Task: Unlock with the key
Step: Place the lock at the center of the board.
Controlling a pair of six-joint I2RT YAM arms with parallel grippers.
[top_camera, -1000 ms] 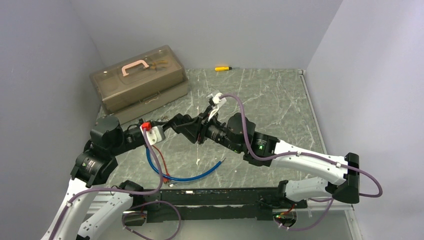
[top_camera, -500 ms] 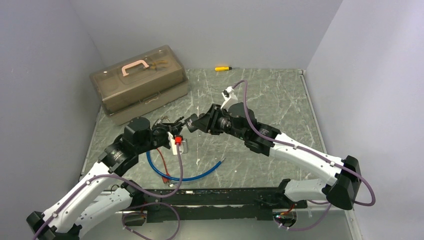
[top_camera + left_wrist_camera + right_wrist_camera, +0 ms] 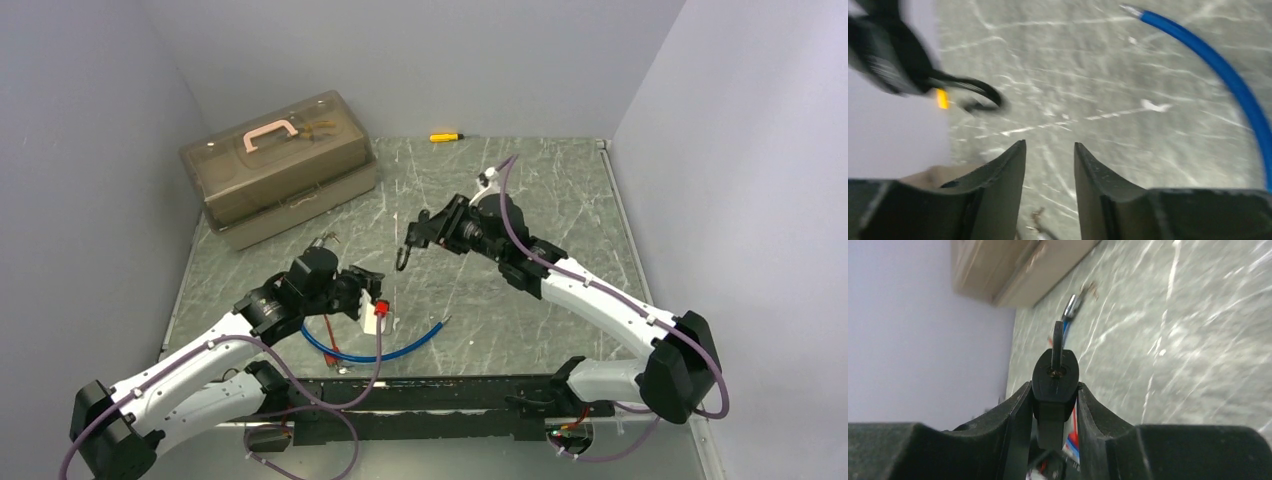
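The right gripper clamps the padlock by its sides at mid-frame; the left gripper stands partly open, empty. The padlock likely handles rigid, smooth and weighty, best held by its body

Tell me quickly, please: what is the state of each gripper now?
Left gripper: open, empty.
Right gripper: closed on the padlock.
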